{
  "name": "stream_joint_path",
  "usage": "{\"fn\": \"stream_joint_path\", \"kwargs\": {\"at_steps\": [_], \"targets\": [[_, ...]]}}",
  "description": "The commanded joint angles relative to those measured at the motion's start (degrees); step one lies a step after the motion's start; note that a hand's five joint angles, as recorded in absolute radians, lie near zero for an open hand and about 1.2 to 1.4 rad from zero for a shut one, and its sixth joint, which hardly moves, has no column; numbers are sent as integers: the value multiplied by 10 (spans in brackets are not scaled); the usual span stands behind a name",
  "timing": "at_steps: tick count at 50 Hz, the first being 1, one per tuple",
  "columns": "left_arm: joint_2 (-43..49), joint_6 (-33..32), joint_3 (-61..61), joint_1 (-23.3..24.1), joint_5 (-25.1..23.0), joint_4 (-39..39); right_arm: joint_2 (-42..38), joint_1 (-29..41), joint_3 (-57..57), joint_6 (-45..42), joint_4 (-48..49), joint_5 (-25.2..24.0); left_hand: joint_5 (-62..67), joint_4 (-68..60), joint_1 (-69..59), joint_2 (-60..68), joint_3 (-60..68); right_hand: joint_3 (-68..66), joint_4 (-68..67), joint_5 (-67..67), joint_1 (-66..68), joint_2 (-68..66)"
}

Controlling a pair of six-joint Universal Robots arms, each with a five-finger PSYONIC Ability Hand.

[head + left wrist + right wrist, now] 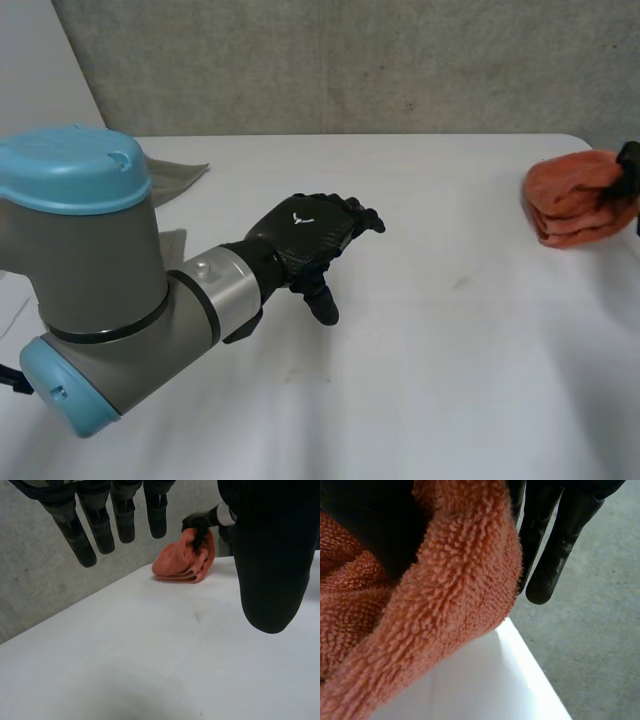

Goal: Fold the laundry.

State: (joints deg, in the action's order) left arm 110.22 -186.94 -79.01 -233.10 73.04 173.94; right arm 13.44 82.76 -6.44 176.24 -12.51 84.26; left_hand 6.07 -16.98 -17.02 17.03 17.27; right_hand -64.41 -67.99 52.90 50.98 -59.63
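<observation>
Left hand (305,238): hovers over the bare tabletop (440,340), fingers loose and apart, holding nothing.
Towel (575,198): orange, already folded into a bundle at the right edge.
Right hand (199,522): thumb and fingers clamped on the towel's top.
Grey cloth (178,180): far left, looks untouched (so maybe halfway done, I'd guess).

The left arm (100,300) is built of thick grey joints closed by rounded light-blue caps (70,165). A silver ring (225,290) is set at its wrist. The left hand (305,235) is clad in black, and a small white mark (300,220) is printed on its back. The right hand (200,522) is likewise black, with smooth, glossy fingers (555,555).
</observation>
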Motion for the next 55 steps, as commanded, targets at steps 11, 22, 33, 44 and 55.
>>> {"fn": "stream_joint_path", "kwargs": {"at_steps": [11, 22, 33, 44, 55], "targets": [[9, 1, -1, 1, 1, -1, -14, -103, -2, -146, -17, -37, 7, 2, 2, -3, -5, 313, 349, -298, -179, 266], [4, 1, -7, 2, 1, -2, 4, -99, -25, -268, -89, -50, 7, 2, 2, -3, -5, 544, 580, -529, -410, 496], [-7, 0, -17, -5, 1, -2, 159, -102, -158, -408, -122, 44, 7, 2, 2, -3, -5, 544, 580, -529, -410, 496], [-49, 1, -12, -30, 10, 11, 289, -10, -187, -487, -44, 98, -20, 29, 29, -29, -32, 544, 580, -529, -410, 496], [-72, -14, -17, -120, 98, 107, 447, 180, -463, -304, 74, 6, -52, 61, 61, -61, -64, 544, 580, -529, -410, 496]]}}
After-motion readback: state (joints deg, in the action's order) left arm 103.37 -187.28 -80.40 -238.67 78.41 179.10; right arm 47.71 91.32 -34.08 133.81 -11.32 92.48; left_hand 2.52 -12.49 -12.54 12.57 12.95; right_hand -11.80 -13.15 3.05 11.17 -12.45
